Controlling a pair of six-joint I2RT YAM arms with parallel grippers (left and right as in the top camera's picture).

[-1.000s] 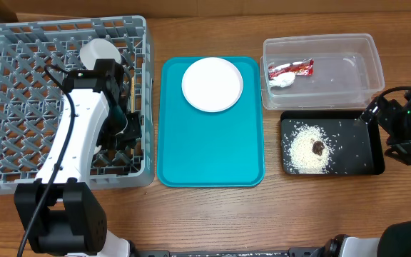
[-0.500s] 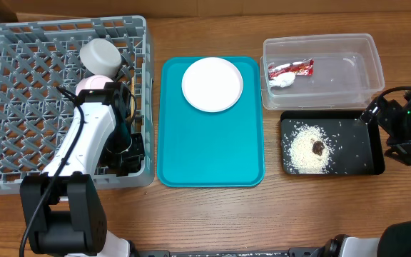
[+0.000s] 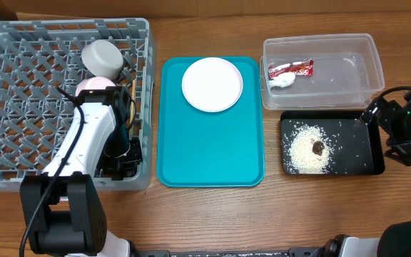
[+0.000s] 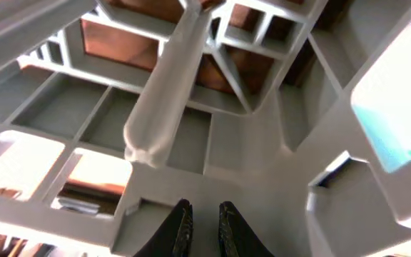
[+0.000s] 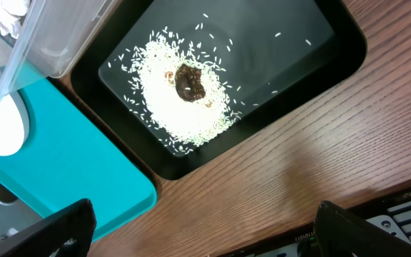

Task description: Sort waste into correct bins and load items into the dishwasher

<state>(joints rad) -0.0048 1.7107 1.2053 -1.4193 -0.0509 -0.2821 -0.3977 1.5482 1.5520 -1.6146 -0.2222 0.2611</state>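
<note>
Our left gripper (image 4: 204, 227) sits low inside the rack (image 3: 20, 43), by its near right corner, with the fingers drawn almost together and nothing showing between them. A cup (image 3: 102, 57) and a pink saucer (image 3: 93, 85) are already in the rack just beyond the arm. The plate (image 3: 212, 84) lies flat at the far end of the teal tray (image 3: 212, 150), so we judge it to be the next item to load. To do this well, we should rise straight up until the fingers clear the lattice and the rack wall, and only then swing right. A sideways move from this depth could catch a post. We should spread the fingers on the way over and come in at the plate's rim, since a flat plate offers no other hold. We would then set it in an open stretch of rack away from the cup and saucer. Our right gripper (image 5: 204, 210) hovers with its fingers wide apart beside the black tray (image 3: 373, 146) that holds the rice (image 3: 304, 150) and the lump (image 3: 319, 148). The wrapper (image 3: 290, 68) and the tissue (image 3: 282, 81) lie in the tub (image 3: 348, 68).
</note>
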